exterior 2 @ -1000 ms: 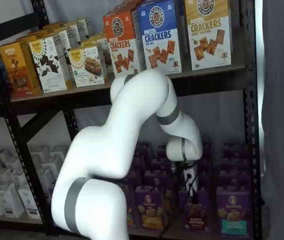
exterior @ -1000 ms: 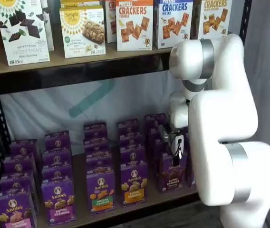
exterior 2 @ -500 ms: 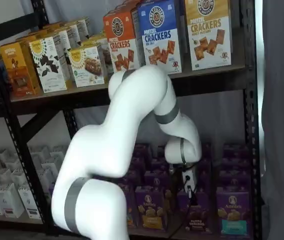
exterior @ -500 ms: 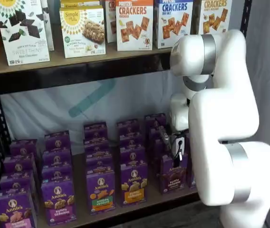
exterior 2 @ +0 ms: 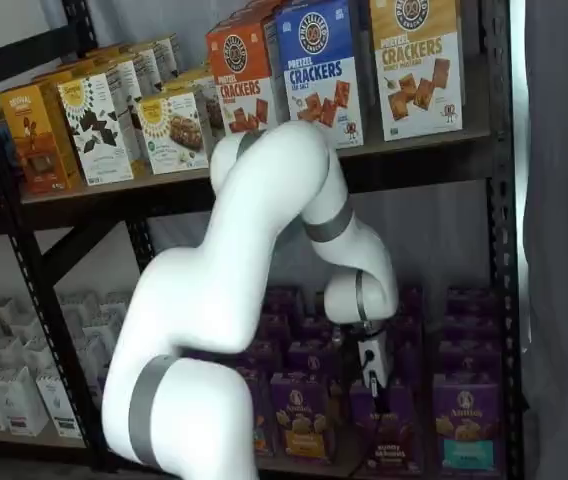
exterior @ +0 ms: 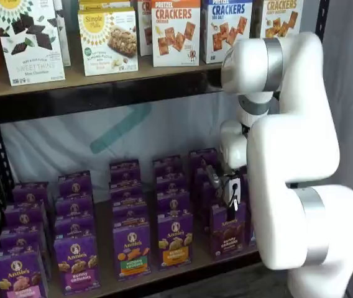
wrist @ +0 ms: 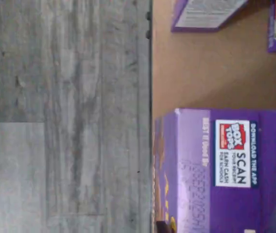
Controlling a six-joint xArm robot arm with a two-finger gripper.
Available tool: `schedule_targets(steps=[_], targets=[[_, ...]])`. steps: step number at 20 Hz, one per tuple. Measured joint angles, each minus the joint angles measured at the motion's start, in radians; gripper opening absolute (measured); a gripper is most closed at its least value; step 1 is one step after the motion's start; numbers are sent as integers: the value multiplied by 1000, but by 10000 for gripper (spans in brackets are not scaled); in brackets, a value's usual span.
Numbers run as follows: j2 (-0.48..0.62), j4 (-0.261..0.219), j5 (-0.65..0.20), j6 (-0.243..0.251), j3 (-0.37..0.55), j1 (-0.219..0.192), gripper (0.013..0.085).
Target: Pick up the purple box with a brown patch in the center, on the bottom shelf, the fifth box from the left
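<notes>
bottom shelf, purple box upright, front facing outward

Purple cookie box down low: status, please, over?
Pincer right at it, grip unclear. Small purple carton with brown cookie picture standing on tan bottom shelf. Nothing blocking.
</notes>
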Motion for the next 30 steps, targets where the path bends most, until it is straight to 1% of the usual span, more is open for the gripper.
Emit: schedule_targets(steps=[1, 2, 4, 5, 7, 8, 10, 11, 13, 14, 17, 19, 20, 22, 23, 27, 30], targets=[[-12, 1, 10, 1, 12, 2, 330], [-26, 28, 18, -22, 28, 5, 330], [-63, 106, 25, -87, 72, 9, 330], [-82, 136, 19, -114, 97, 11, 330], [-128, 195, -9, -167, 163, 13, 330], [-152, 229, -21, -198, 196, 15, 330], [-206, 315, -51, -272, 270, 21, 330], [-229, 344, -68, -296, 305, 25, 330], [-285, 379, -96, -320, 383, 35, 330], [-313, 389, -106, -324, 421, 41, 330], [-384, 385, -110, -302, 510, 61, 330], [-426, 366, -99, -269, 558, 76, 330], [-454, 352, -95, -243, 590, 89, 330], [-506, 341, -77, -206, 641, 116, 330], [-540, 342, -72, -186, 674, 137, 330], [-626, 353, -53, -147, 745, 185, 330], [-718, 354, -27, -102, 810, 229, 330]])
